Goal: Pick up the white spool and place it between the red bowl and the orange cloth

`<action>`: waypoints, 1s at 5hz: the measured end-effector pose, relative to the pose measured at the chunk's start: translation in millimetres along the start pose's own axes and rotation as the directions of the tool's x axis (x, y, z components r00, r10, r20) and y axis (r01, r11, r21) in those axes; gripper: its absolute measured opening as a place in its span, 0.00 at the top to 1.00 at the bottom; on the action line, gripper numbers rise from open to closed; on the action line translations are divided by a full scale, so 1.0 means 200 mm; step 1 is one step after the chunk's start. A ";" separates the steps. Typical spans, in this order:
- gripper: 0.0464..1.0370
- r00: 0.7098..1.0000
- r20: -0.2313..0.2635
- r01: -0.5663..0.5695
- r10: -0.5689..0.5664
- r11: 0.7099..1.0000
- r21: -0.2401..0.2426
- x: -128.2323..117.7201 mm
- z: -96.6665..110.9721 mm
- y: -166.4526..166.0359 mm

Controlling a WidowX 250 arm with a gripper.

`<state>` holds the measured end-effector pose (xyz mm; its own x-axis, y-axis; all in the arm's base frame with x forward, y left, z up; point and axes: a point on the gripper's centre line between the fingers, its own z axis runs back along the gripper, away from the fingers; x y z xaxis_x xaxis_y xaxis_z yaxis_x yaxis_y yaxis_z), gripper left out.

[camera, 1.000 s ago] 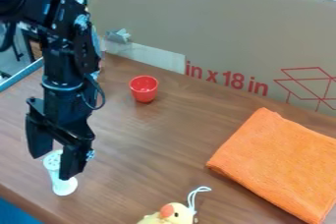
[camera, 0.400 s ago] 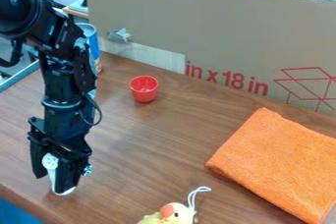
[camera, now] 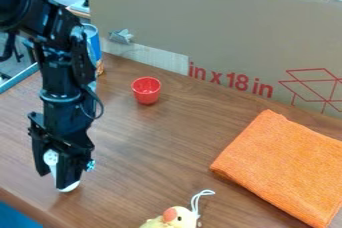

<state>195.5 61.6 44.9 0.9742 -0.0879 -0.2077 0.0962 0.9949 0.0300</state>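
Nearest, at the bottom edge, a yellow toy chick (camera: 170, 218) is showing its orange beak, and a white cord loop (camera: 195, 201) is standing up from it. To the right, an orange cloth (camera: 284, 167) is lying folded on the brown wooden table (camera: 160, 157).

At the lower left, the gripper (camera: 54, 176) is pointing down, its fingers closing around a white shaker-like piece (camera: 51, 157) and pinching it between them. The piece is leaning slightly, its perforated top showing between the fingers and its rounded base poking out below, close to the tabletop. I can't tell whether the base is touching the wood.

Above the gripper, the black arm (camera: 61, 79) is hanging almost upright. Higher up, it is bending toward the upper left corner, where a thick round joint is sitting. A thin cable (camera: 101, 106) is bowing out from the arm's right side.

Farther back, a small red cup (camera: 146, 90) is standing upright, well apart from the gripper. A blue can (camera: 96, 44) is partly hiding behind the arm. Behind the cup, a cardboard panel (camera: 220, 27) is rising along the table's far side.
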 end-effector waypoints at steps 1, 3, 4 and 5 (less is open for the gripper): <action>0.44 0.993 0.113 0.042 -0.044 0.999 0.021 0.08 0.18 -0.06; 0.44 0.976 0.168 0.141 -0.141 0.990 0.013 0.47 0.33 -0.13; 0.44 0.961 0.163 0.221 -0.223 0.975 0.035 0.69 0.29 -0.17; 0.44 0.944 0.173 0.277 -0.282 0.959 0.056 0.84 0.29 -0.23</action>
<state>367.3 -1.5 65.0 0.9275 -0.3721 -0.0358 0.3731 0.9274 0.0260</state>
